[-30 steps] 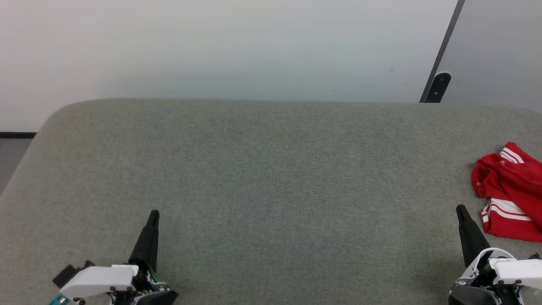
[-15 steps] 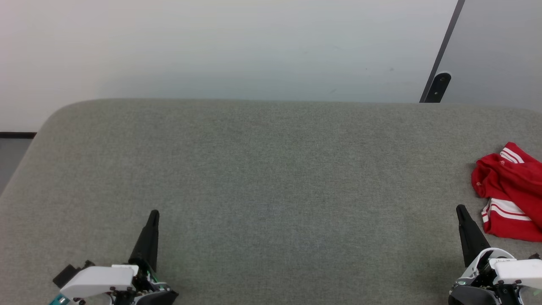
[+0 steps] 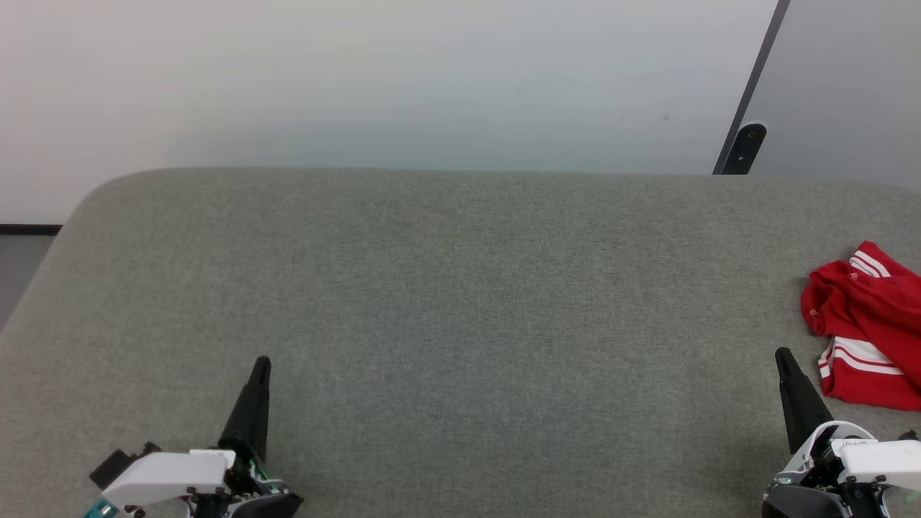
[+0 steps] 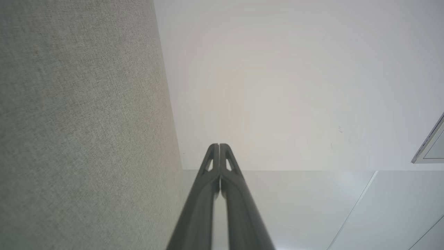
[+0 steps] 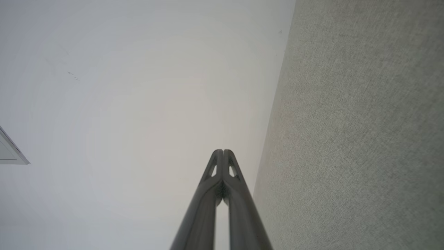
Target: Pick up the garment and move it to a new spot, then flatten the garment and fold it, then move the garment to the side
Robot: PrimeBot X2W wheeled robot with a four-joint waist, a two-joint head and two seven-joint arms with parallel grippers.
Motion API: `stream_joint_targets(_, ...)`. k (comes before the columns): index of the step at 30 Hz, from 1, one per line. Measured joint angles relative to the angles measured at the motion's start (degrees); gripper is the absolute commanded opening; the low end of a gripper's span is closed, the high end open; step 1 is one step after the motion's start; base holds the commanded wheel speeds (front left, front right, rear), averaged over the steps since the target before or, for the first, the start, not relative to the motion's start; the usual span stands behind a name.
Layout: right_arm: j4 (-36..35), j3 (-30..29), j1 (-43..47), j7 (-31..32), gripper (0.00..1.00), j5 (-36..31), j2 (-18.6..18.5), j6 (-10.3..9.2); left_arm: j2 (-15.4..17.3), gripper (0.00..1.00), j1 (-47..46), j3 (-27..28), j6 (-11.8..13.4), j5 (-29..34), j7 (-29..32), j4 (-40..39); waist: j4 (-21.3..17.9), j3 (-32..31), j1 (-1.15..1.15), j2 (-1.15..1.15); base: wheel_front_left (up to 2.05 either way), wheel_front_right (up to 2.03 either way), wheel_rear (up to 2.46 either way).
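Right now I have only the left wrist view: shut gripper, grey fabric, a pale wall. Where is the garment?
Observer: In the head view the garment lies crumpled at the far right edge of the grey padded surface, partly cut off by the picture's edge.
Operator: Is the right gripper on it?
Observer: No. The right gripper is shut and empty, just to the left of the garment, and a strip of grey surface shows between them.
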Motion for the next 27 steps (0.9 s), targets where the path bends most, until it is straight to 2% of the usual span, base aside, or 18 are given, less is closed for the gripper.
stream_joint_targets(27,0.0,0.0,0.0,0.0,0.0,0.0,0.0,0.0,0.0,0.0,-0.01,0.0,0.0,0.0,-0.01,0.01,0.0,0.0,0.0,0.0,0.0,0.0,0.0)
